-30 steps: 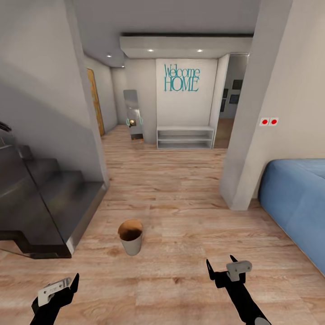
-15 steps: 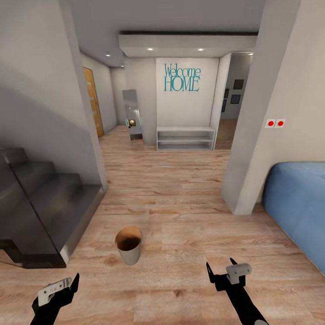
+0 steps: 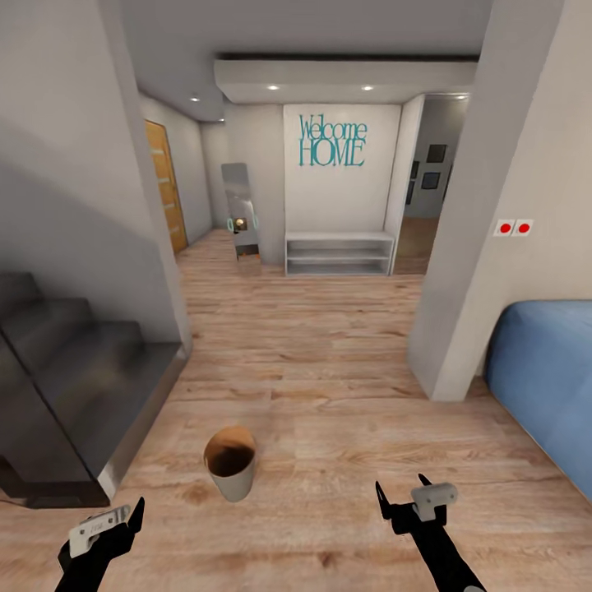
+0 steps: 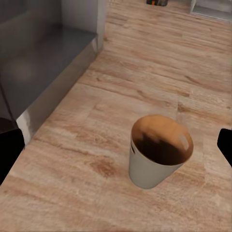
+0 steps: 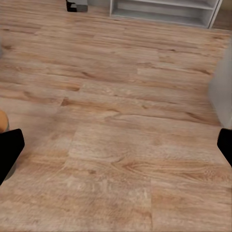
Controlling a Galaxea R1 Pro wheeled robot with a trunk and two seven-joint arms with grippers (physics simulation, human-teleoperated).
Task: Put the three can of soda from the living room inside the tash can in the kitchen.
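The tash can, a small grey-beige bin with a copper-brown inside, stands upright on the wood floor ahead of me and slightly left. It is close in the left wrist view, with an oval handle hole near the rim; its dark inside does not reveal any contents. My left gripper is open, low at the left, short of the bin. Its black fingers stand wide apart with nothing between. My right gripper is open and empty over bare floor to the bin's right. The cans of soda are out of view.
Dark stairs rise at the left. A blue sofa sits at the right behind a wall corner. A hallway of plank floor runs ahead to a white shelf unit, a standing mirror and a wooden door.
The whole view has shifted as I roll forward: the bin sits lower and nearer, and the stairs have slid left. Both grippers hold the same open pose.
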